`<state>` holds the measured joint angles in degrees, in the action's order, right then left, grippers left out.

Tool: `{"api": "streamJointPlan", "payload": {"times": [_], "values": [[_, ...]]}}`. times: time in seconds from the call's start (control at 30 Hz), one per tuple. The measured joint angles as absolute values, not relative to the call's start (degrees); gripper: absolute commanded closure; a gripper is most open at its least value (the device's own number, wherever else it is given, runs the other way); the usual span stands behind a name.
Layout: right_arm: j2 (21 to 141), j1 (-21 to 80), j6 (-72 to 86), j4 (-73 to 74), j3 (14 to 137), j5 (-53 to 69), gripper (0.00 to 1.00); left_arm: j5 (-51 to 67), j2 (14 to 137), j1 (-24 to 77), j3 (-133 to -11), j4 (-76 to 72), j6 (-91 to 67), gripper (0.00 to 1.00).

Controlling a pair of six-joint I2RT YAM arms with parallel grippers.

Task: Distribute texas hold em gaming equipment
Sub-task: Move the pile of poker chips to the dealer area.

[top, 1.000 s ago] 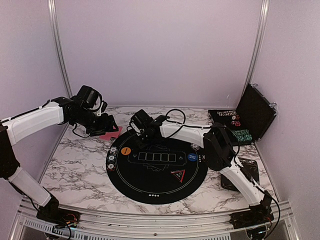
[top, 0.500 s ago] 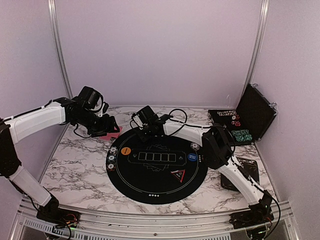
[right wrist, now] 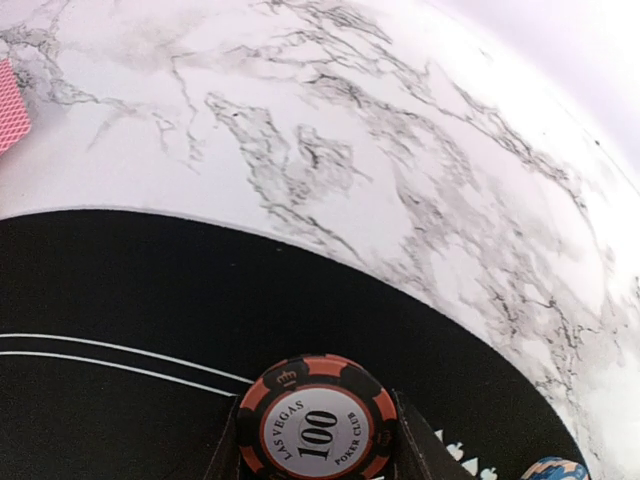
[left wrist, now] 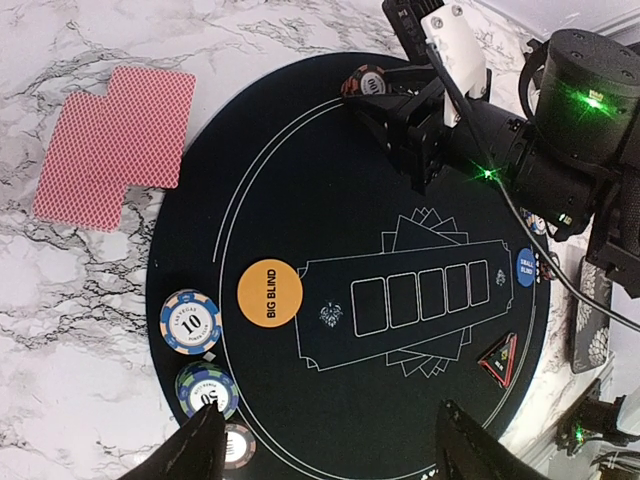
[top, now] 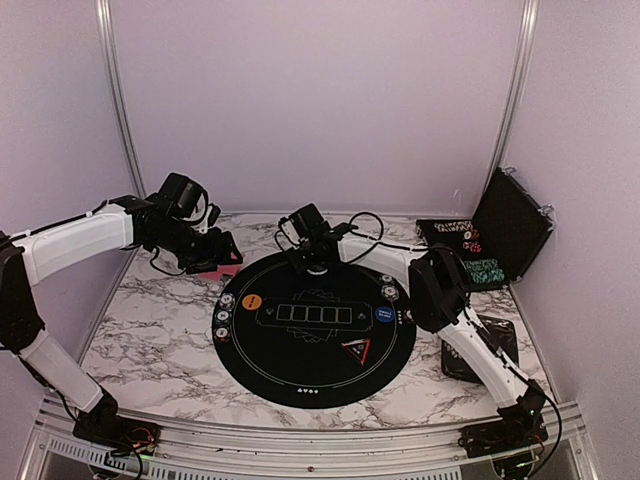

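My right gripper (top: 312, 262) hangs low over the far edge of the round black mat (top: 300, 375). It is shut on a red-and-black "100" poker chip (right wrist: 318, 425), with a finger against each side; the chip also shows in the left wrist view (left wrist: 372, 82). My left gripper (top: 212, 250) is open and empty, above the pink-red-backed cards (left wrist: 115, 145) lying on the marble left of the mat. On the mat lie the orange "BIG BLIND" button (left wrist: 269, 292), the blue button (left wrist: 526, 268), the black triangle marker (left wrist: 498, 360) and chip stacks "10" (left wrist: 190, 320) and "50" (left wrist: 207, 390).
An open black case (top: 495, 240) with more chips stands at the back right. A black floral-patterned case (top: 490, 345) lies on the marble right of the mat. Another chip (right wrist: 553, 468) sits at the mat's edge near my right gripper. Walls close in the back and both sides.
My right gripper has moved to the right along the mat's far edge with the chip in it. The left arm has barely shifted.
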<state>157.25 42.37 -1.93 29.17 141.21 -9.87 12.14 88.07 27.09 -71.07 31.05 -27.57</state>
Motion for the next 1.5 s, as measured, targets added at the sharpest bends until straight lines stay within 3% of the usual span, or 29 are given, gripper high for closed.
{"api": "streamJointPlan", "payload": {"times": [0.73, 1.5], "values": [[158.1, 37.2, -2.3, 28.8, 142.5, -10.4, 0.75, 13.1, 90.2, 26.8, -71.1, 30.6, -27.6, 0.27], [156.1, 35.7, -2.8, 28.0, 138.9, -10.7, 0.82, 13.5, 90.8, 26.8, -71.1, 30.2, -27.6, 0.28]]}}
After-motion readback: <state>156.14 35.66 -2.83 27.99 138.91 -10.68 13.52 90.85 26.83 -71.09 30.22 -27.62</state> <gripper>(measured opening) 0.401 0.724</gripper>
